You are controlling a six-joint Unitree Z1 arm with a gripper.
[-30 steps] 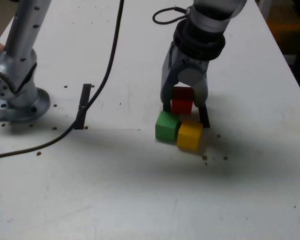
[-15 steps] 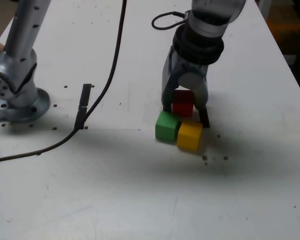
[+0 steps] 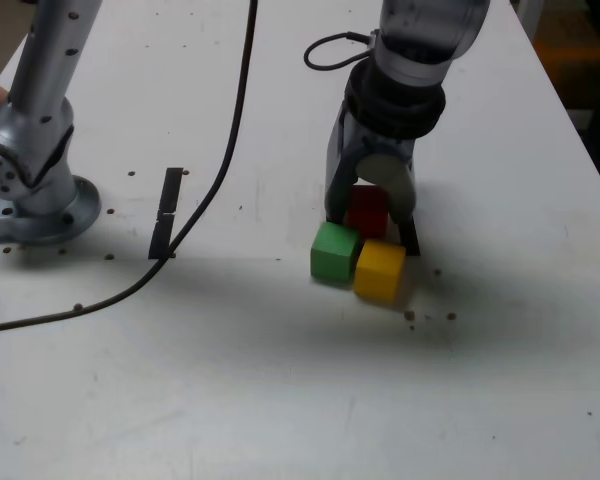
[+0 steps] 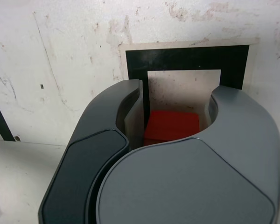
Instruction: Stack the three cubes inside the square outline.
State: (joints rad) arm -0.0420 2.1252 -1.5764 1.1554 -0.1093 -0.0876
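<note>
Red cube (image 3: 366,209), held between the jaws of the gripper (image 3: 370,212) and poised over the square outline (image 4: 186,58) on the white desk (image 3: 280,380). In the wrist view the red cube (image 4: 171,127) sits between the two dark fingers, and the jaws appear clenched on it, though the contact faces themselves are hidden by the gripper body. In the exterior view the cube hangs low, just behind the green cube (image 3: 333,252) and the yellow cube (image 3: 380,270), which stand touching side by side on the desk at the near edge of the outline; whether the red cube already rests on the desk cannot be told. Judged risks: the fingers reach down close to the two seated cubes, so a descent or sideways shift could nudge the green or yellow cube out of place; a release made while the red cube is still raised or off-centre could let it tumble or settle across the black border; an opening of the jaws beside the neighbours could push them apart. All three cubes are small, matte, solid-coloured and of equal size, with crisp edges. The outline is a thin black frame with a pale centre, only partly visible in both views. A black cable (image 3: 225,110) crosses the desk well apart from the cubes.
</note>
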